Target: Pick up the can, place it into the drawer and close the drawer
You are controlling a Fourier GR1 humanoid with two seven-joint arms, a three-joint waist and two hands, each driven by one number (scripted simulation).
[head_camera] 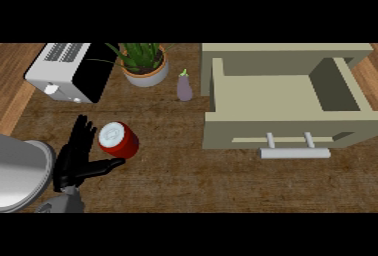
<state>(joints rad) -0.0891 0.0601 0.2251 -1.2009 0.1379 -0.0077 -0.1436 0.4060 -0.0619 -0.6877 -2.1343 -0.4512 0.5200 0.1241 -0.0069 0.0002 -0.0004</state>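
Can (118,139) stood upright on the worktop (192,175), well left of the open drawer (284,95); red body, white top. Left robot hand (77,157) sat just beside it, fingers straight and apart, thumb toward its base, possibly touching. Step judged: reach before grasp. Next move needed fingers curled round the can, then a lift toward the drawer.

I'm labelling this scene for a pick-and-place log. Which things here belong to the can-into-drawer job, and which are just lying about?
Belongs to the job:
- red can, upright on the counter
- open drawer, with its handle
- left hand, open beside the can

Just lying about:
- toaster
- potted plant
- eggplant
- grey rounded object at the left edge
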